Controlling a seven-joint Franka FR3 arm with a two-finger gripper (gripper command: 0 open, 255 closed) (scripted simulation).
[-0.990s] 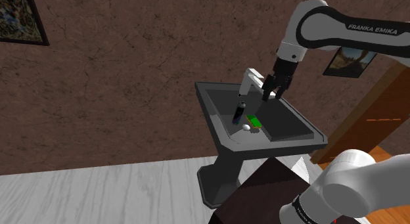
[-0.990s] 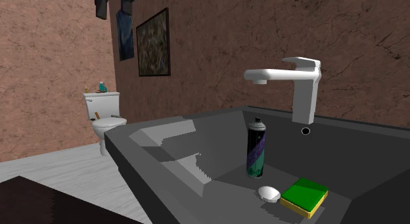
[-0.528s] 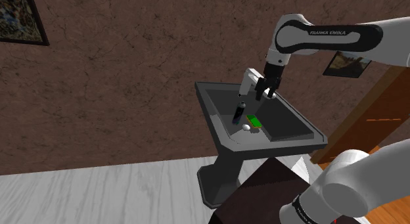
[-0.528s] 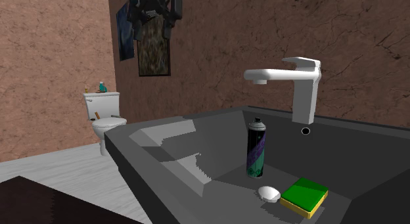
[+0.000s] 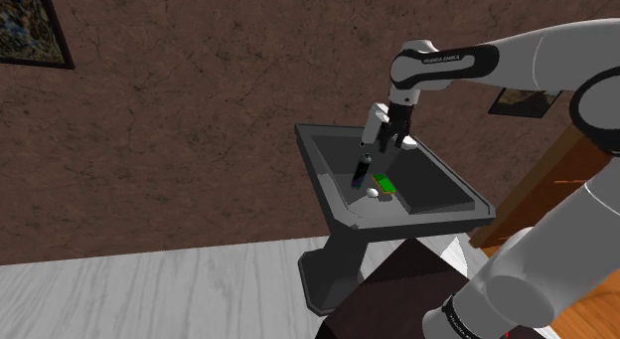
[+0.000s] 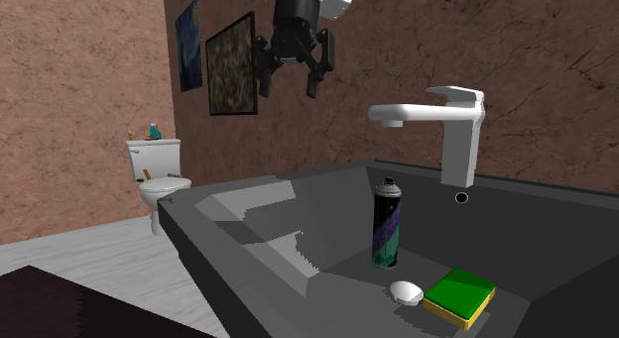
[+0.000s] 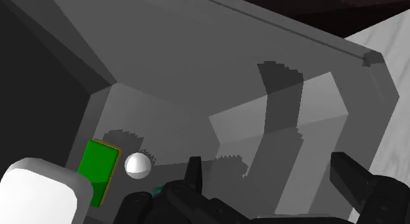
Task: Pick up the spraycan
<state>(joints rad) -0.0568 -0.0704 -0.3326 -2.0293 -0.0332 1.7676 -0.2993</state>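
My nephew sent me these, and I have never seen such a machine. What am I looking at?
It is a simulated white robot arm with a black two-finger gripper. One picture is taken from beside its stand, one from close by the sink, one from a camera on the hand. A dark grey sink holds an upright spray can, a green sponge and a small white lump, under a white faucet. The gripper hangs open above the basin, holding nothing.

The white Franka arm [image 5: 546,49], dark-jointed with white lettering on one black band, ends in an all-black two-finger gripper [image 6: 291,86].
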